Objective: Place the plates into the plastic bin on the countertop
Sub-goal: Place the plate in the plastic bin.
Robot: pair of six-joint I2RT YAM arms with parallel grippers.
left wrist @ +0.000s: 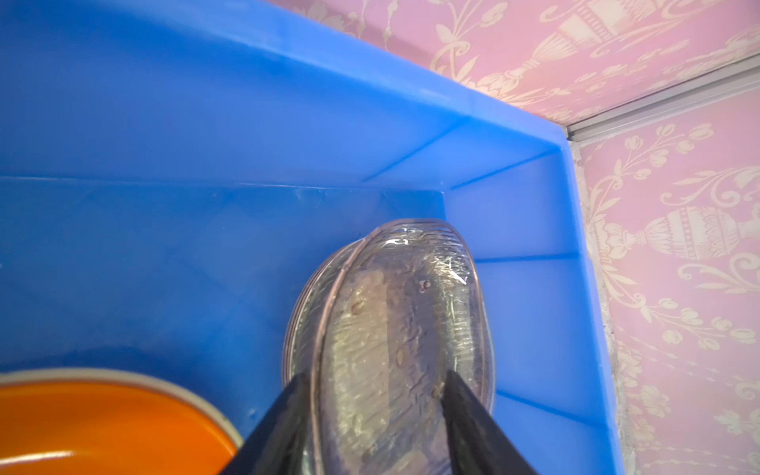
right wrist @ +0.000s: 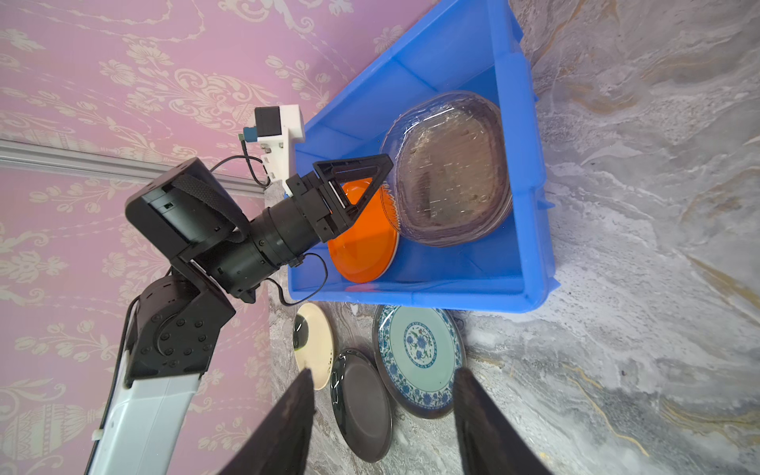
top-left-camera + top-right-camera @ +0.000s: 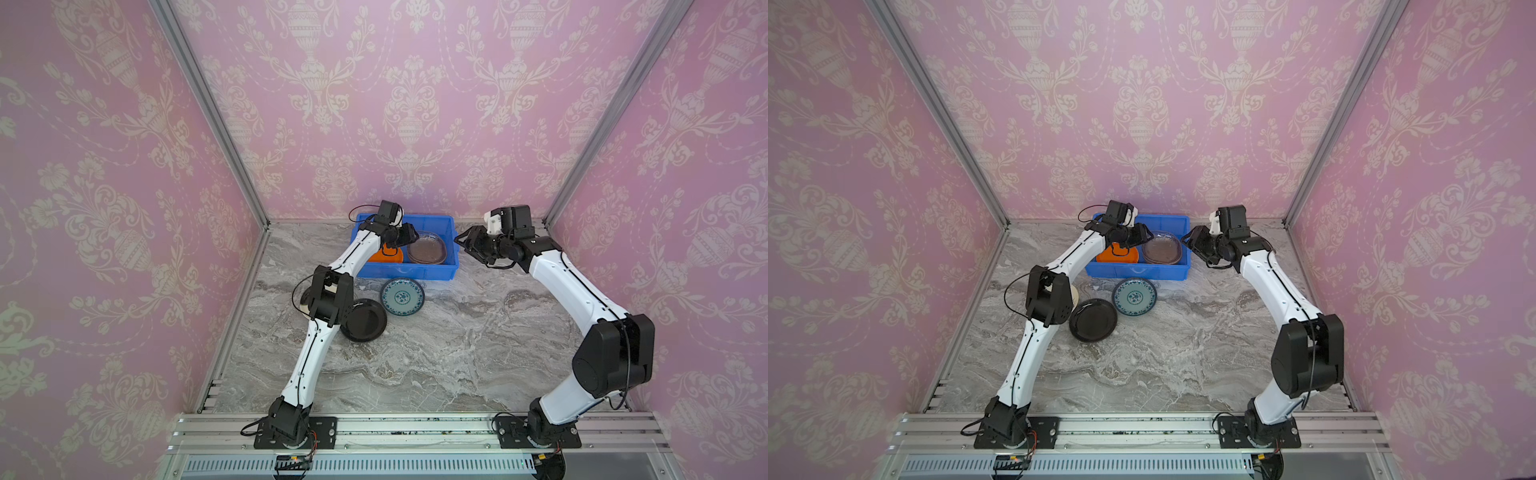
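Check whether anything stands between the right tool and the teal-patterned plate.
Nothing visible does. The right tool hangs open beside the blue bin's right end, and the teal-patterned plate lies uncovered on the countertop before the bin's near wall.

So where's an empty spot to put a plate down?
The countertop is bare everywhere on the robot's side of the black plate and teal plate. Inside the blue bin, only thin strips by the walls are free. Crowded: the orange plate and clear plates fill most of its floor, and the cream plate joins those two outside its front wall.
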